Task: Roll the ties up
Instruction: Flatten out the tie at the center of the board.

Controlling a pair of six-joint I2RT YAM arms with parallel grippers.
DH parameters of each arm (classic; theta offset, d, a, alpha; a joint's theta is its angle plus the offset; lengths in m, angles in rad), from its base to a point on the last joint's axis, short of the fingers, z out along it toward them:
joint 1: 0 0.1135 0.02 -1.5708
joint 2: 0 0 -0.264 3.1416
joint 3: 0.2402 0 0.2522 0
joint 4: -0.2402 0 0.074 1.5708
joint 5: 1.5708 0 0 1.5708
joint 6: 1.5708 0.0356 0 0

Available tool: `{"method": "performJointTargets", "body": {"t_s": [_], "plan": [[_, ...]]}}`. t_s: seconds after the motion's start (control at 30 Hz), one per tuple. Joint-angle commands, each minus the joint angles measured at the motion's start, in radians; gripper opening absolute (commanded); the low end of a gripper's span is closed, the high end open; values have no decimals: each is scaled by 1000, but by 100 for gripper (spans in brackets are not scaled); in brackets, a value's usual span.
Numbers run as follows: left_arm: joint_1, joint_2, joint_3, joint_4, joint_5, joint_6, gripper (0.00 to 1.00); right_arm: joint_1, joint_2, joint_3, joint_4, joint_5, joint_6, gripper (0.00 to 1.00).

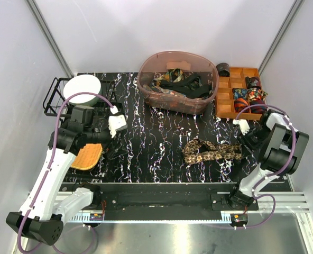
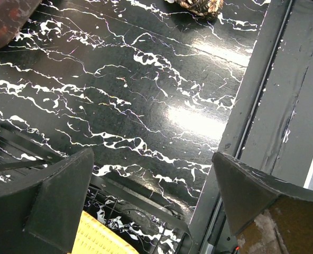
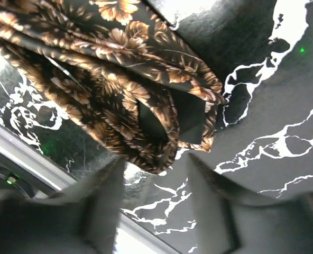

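I'm watching the L tool [image 2: 151,159] on its wrist cam. It's hanging spread wide over the black marbled bench [image 2: 146,79], w/ nothing btwn the fingers. In the top view it's sitting on the left side, near a wire rack [image 1: 53,98] that's carrying a white dish [image 1: 82,88], w/ a yellow pad [image 1: 86,156] just in front.

The R tool [image 3: 154,177] is pointing at the end of the brown floral tie [image 3: 130,79]. Its fingers [image 3: 101,206] are coming through blurred and partly spread, w/ bench showing in the gap. The tie's folded tip is lying right at the mouth of that gap, and I'm not seeing it pinched.

From above, that tie is lying bunched on the bench, front-right of centre, w/ one end reaching toward the R tool. At the back, other ties [image 1: 180,82] are lying heaped in the pinkish bin [image 1: 144,84]. Rolled ties [image 1: 246,95] are sitting in compartments of the wooden tray [image 1: 223,106] just beside it.
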Motion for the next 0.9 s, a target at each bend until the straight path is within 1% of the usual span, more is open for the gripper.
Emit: {"method": "performJointTargets", "body": {"t_s": [0.0,0.1,0.13,0.17,0.2,0.23,0.3,0.33,0.37,0.4,0.43,0.47,0.5,0.53,0.57,0.6,0.63,0.67,0.7,0.73,0.77,0.8,0.83,0.87], "plan": [[-8,4,44,20,-12,-4,99,2,-64,-34,-49,-16,-81,28],[-10,4,45,33,-14,-19,99,6,-148,-39,-147,-63,-120,0],[-8,-1,44,37,-12,-39,99,8,-167,-28,-189,-89,-126,0],[-10,-4,42,46,-12,-50,99,11,-188,1,-285,-148,-140,0],[-10,-5,39,51,-6,-68,99,17,-234,15,-334,-179,-147,0],[-8,-5,36,53,1,-74,99,28,-259,30,-421,-207,-155,0],[-8,-7,34,62,6,-94,99,96,-335,70,-485,-290,-158,0],[-8,-7,34,68,4,-102,99,136,-360,82,-528,-319,-128,0],[-10,-4,36,76,4,-110,99,232,-382,111,-540,-382,-99,0],[-8,-2,39,79,4,-125,99,300,-412,125,-546,-416,-63,0],[-8,1,45,85,1,-136,99,362,-422,140,-539,-451,21,0],[-8,5,50,94,0,-148,99,503,-429,168,-518,-515,84,0],[-10,7,53,100,-5,-182,99,564,-428,182,-487,-549,145,0],[-8,9,57,109,-8,-199,99,621,-423,196,-411,-607,267,0],[-7,7,57,112,-9,-228,99,740,-401,222,-364,-630,332,0],[-7,6,59,116,-15,-246,99,788,-387,235,-318,-653,391,0],[-8,1,60,123,-19,-260,99,845,-371,257,-212,-690,503,0],[-4,-5,59,125,-22,-284,99,892,-342,266,-150,-701,562,0],[-2,-23,51,132,-31,-300,99,978,-328,269,-78,-707,628,0],[6,-31,48,148,-32,-317,99,1014,-311,271,75,-713,750,0],[24,-42,42,157,-31,-349,99,1051,-267,275,155,-697,814,0],[36,-57,30,163,-22,-360,99,1125,-238,288,276,-685,903,0],[49,-66,24,181,-19,-372,99,1152,-204,338,315,-686,931,0],[74,-74,19,186,-14,-386,99,1179,-134,367,346,-671,961,0]]}}
